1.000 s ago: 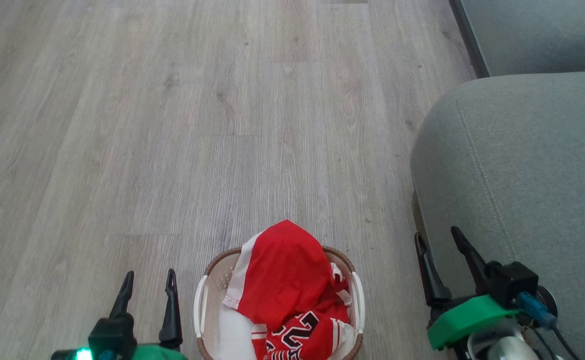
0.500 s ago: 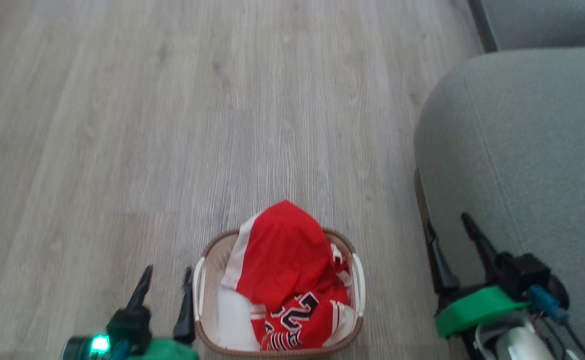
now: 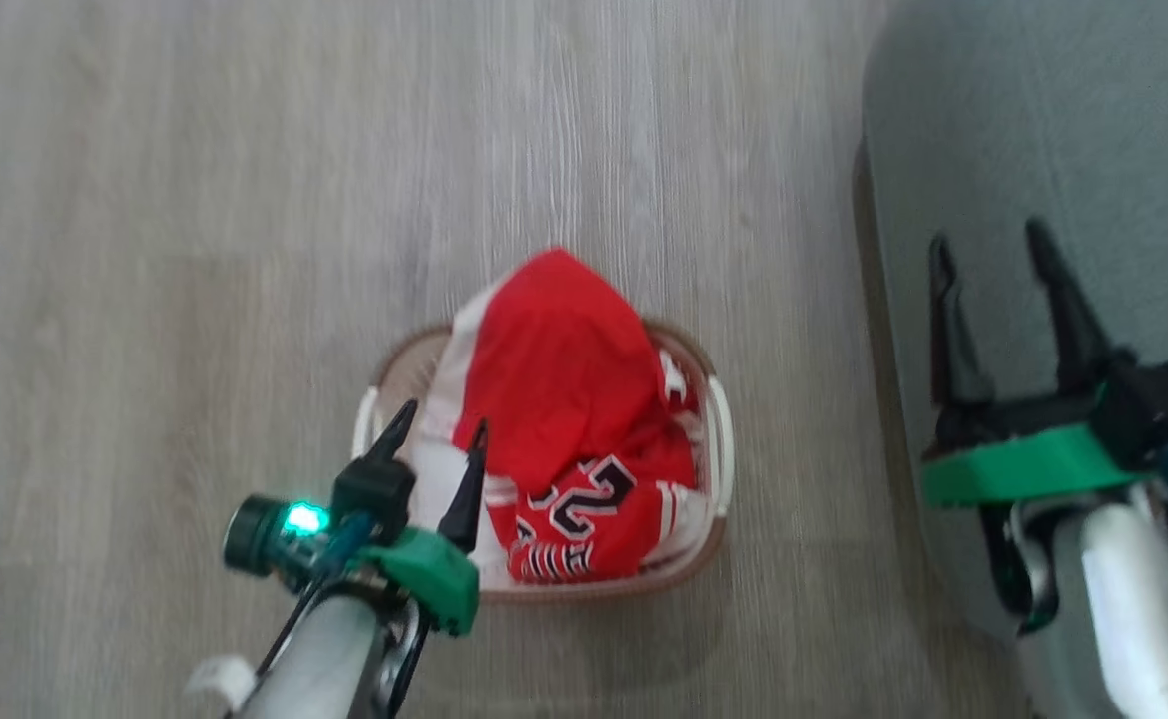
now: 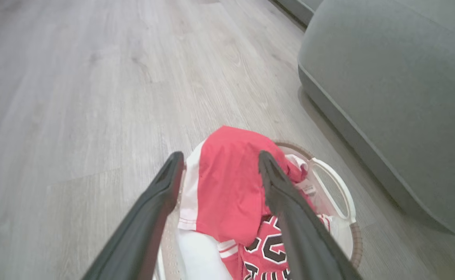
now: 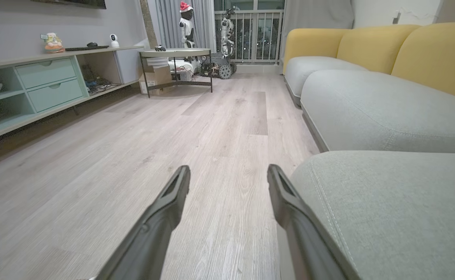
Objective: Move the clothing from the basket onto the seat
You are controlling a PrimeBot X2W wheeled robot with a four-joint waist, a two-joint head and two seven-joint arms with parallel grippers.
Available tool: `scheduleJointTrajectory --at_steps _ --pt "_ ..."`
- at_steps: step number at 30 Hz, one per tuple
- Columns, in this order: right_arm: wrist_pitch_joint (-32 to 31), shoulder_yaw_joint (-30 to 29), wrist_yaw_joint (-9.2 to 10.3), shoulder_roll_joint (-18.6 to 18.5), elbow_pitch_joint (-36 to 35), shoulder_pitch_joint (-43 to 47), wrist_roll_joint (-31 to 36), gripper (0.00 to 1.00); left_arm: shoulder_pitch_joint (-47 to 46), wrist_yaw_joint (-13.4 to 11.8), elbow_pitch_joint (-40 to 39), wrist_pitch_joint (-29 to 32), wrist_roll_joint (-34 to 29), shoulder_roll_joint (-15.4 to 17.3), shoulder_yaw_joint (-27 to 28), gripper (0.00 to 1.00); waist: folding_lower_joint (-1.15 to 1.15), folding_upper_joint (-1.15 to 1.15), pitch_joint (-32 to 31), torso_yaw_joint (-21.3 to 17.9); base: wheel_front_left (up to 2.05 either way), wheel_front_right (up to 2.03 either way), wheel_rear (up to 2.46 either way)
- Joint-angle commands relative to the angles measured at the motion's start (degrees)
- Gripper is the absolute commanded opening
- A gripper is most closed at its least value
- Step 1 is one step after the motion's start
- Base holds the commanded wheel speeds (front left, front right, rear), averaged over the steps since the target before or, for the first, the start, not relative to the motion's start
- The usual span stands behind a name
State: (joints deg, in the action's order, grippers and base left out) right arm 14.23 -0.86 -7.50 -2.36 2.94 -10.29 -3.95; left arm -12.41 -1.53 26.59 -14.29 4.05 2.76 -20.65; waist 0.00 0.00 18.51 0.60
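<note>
Left gripper [image 3: 444,416] has advanced over the basket [image 3: 606,590] of red clothing [image 3: 554,389].

The basket [image 3: 720,446] is sitting on the floor [image 3: 195,200], left of the seat [image 3: 1043,130]. The clothing [image 3: 554,399] is lying heaped in the basket. The left gripper [image 3: 444,419] is hanging over the basket's left side, the right gripper [image 3: 988,237] over the seat's edge.

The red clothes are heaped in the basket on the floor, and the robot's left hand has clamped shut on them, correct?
Not quite: the left hand is open, spread wide over the clothes, gripping nothing, as the left wrist view shows. The clothes are indeed heaped in the basket on the floor.
</note>
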Motion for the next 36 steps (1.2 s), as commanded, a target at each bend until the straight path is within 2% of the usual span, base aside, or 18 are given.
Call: scheduleJointTrajectory --at_steps 1,10,17,27,36 --pt "0.77 1.05 0.01 -0.52 -2.92 -2.43 0.56 1.0 -2.86 -0.1 1.13 -0.71 0.7 0.13 0.23 1.0 0.0 0.0 6.12 -1.47 0.0 0.0 0.0" --pt "0.77 1.45 0.01 -0.52 -8.24 -7.66 0.73 1.0 -14.08 -0.18 15.4 -0.71 3.89 0.12 -9.14 1.0 0.0 0.0 16.93 -4.51 0.0 0.0 0.0" --pt "0.77 1.75 0.01 -0.52 -12.04 -10.66 -0.1 1.0 -22.08 -0.94 24.34 -0.71 3.23 0.12 -14.05 1.0 0.0 0.0 25.07 -6.17 0.0 0.0 0.0" --pt "0.77 1.43 0.01 -0.52 -14.96 -13.28 -1.49 1.0 -29.25 -2.42 32.83 -0.71 3.78 0.12 -15.43 1.0 0.0 0.0 32.77 -7.36 0.0 0.0 0.0" --pt "0.77 0.29 0.01 -0.52 -16.0 -14.03 -2.07 1.0 -32.37 -3.23 35.44 -0.71 3.11 0.37 -15.09 1.0 0.0 0.0 36.12 -7.63 0.0 0.0 0.0"
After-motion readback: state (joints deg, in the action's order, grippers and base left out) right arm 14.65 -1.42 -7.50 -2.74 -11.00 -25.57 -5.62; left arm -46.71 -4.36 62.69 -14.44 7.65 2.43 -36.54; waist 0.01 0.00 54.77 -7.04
